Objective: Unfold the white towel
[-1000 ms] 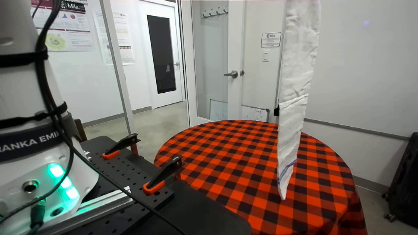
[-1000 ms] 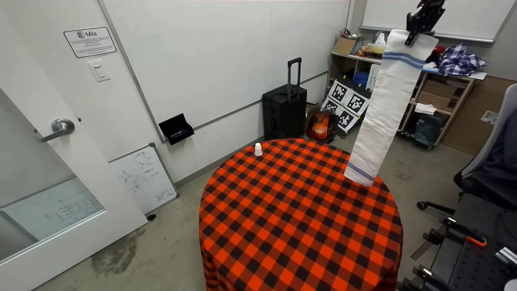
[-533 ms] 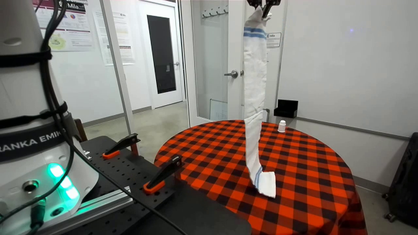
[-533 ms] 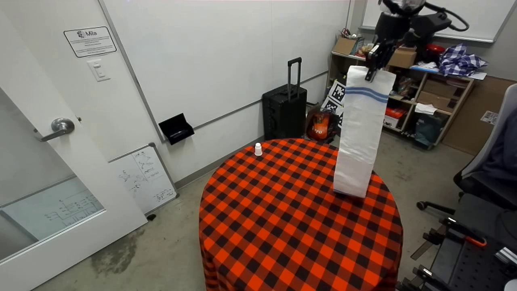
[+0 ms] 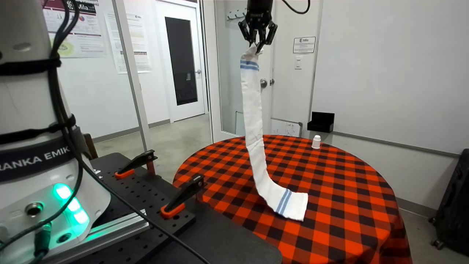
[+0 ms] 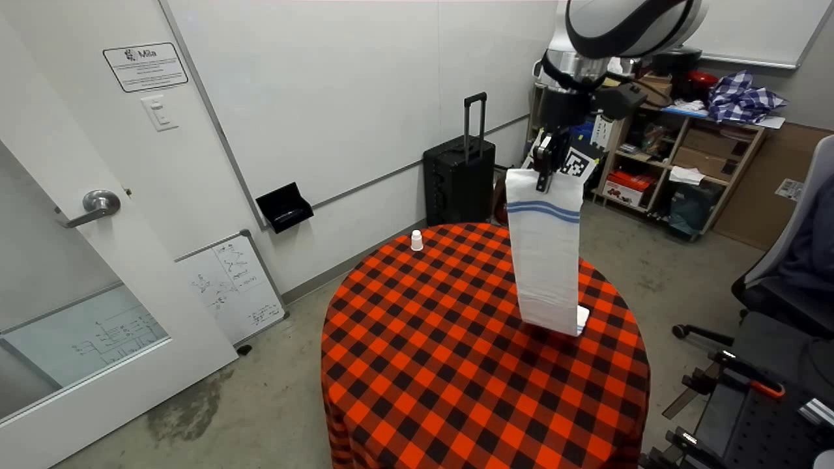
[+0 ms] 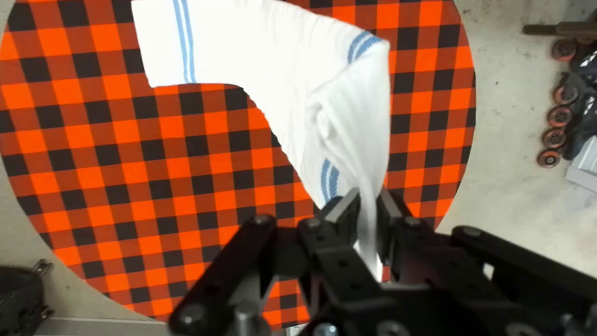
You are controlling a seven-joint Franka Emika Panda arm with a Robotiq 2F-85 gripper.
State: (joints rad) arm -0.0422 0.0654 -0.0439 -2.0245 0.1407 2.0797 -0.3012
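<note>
Though tight in the clamped tool (image 5: 255, 47) above, white towel (image 5: 252, 102), lower end on tablecloth (image 5: 220, 172).

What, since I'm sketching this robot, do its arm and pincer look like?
The arm is mostly white, with black cables strapped along it, a dark collar showing "RANKA EMIK" and green lights below that. The pincer is black and jointed.

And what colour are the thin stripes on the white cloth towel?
Blue; the stripes show best in the wrist view.

In an exterior view, a door handle (image 5: 263, 83) is partly hiding behind the towel (image 5: 253, 106); the wrist view is cropping the blurred end effector (image 7: 367, 205).
</note>
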